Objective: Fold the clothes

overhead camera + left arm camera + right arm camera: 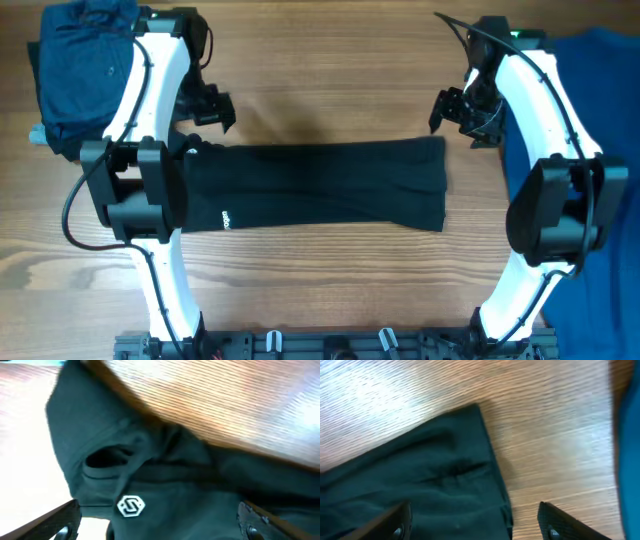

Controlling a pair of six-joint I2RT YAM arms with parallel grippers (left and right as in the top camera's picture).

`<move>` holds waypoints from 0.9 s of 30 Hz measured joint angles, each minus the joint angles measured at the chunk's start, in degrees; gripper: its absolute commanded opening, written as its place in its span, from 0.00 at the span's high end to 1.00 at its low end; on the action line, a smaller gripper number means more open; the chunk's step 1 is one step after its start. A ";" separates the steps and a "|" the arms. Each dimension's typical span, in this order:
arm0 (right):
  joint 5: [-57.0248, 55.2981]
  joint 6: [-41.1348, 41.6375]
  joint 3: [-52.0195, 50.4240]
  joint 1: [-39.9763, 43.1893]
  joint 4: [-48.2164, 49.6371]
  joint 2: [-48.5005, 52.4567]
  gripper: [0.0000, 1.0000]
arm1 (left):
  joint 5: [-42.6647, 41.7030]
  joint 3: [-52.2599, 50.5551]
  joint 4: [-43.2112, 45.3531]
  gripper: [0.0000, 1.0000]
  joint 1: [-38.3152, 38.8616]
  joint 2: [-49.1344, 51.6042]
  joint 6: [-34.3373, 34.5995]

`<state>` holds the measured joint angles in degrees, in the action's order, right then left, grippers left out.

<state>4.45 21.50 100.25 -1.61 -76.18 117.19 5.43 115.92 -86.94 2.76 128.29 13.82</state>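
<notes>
One black T-shirt lay on the wooden table, folded into one long band. It stretched from below the left gripper to below the right gripper. Neither gripper held it.

In the left wrist view, the two fingers of the left gripper stood wide apart, one at each lower corner, with nothing gripped between them. The black cloth filled the space between and ahead of these fingers. One small white mark sat on the cloth between them, nearer to the finger on the left of that view. I could see one dark fold opening just beyond the mark. Bare wood began further ahead of the fingers.

In the right wrist view, the two fingers of the right gripper were also spread apart and held nothing. The end of the black T-shirt lay between and ahead of them. The finger on the left of that view was over the cloth and the other one was over bare wood.

One bright blue garment lay outside the right fingers, away from the black T-shirt. One heap of dark blue clothes lay outside the left fingers. How many pieces it contained, I could not tell.
</notes>
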 measured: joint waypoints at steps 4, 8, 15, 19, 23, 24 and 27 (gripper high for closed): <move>0.90 -1.25 0.00 -0.81 0.00 0.00 0.18 | -2.40 -0.72 -0.15 0.08 0.00 -0.04 -2.12; 1.14 -1.95 0.00 -0.98 0.02 0.00 0.18 | -4.46 -4.66 0.68 0.11 0.00 -0.07 -3.37; 1.14 -2.36 -0.02 -0.98 0.48 0.00 0.18 | -9.07 -10.08 1.07 0.55 -0.02 -0.07 -4.98; 1.14 -2.36 0.00 -0.98 0.50 0.00 0.18 | -10.54 -10.08 0.94 0.96 -0.02 -0.07 -5.49; 1.14 -2.36 0.00 -0.98 0.61 0.00 0.18 | -10.99 -10.08 -1.40 0.96 0.00 -0.07 -5.86; 1.14 -2.36 0.00 -0.98 0.61 0.00 0.18 | -11.02 -10.08 -2.27 0.96 -0.02 -0.07 -5.84; 1.14 -2.36 0.00 -0.98 0.61 0.00 0.18 | -11.02 -10.08 -5.44 0.96 0.00 -0.11 -4.70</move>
<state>5.58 19.14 100.25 -2.59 -75.57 117.19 -5.58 105.84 -92.38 2.76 128.18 9.13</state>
